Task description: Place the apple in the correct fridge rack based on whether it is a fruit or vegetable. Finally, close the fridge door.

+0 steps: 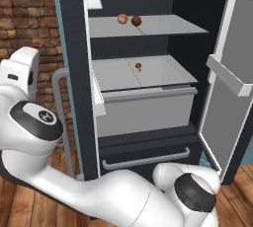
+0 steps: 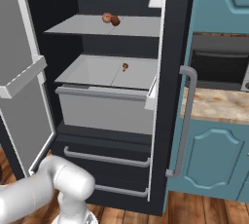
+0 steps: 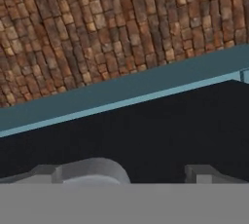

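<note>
The dark red-brown apple (image 1: 137,20) (image 2: 115,21) rests on the upper fridge rack (image 1: 168,26) (image 2: 78,26), touching or nearly touching a paler peach-pink ball (image 1: 122,18) (image 2: 106,17) beside it. Both fridge doors stand open. My gripper (image 3: 126,174) is open with nothing between its two dark fingertips (image 3: 48,173). In the hand view it faces the dark outer face of one fridge door (image 3: 146,135), with a grey rounded shape, perhaps the door handle (image 3: 92,169), close between the tips. My white wrist (image 1: 20,70) sits left of that door, far from the apple.
A tiny brown bit (image 1: 138,66) (image 2: 125,66) lies on the lower glass rack, above the pale grey drawer-bin (image 1: 148,107) (image 2: 102,108). The handled door (image 1: 74,73) (image 2: 175,72) carries a grey bar handle (image 1: 59,102) (image 2: 187,121). The other door (image 1: 232,73) (image 2: 24,72) has shelves. A brick wall (image 3: 121,23) and teal cabinets (image 2: 214,159) flank the fridge.
</note>
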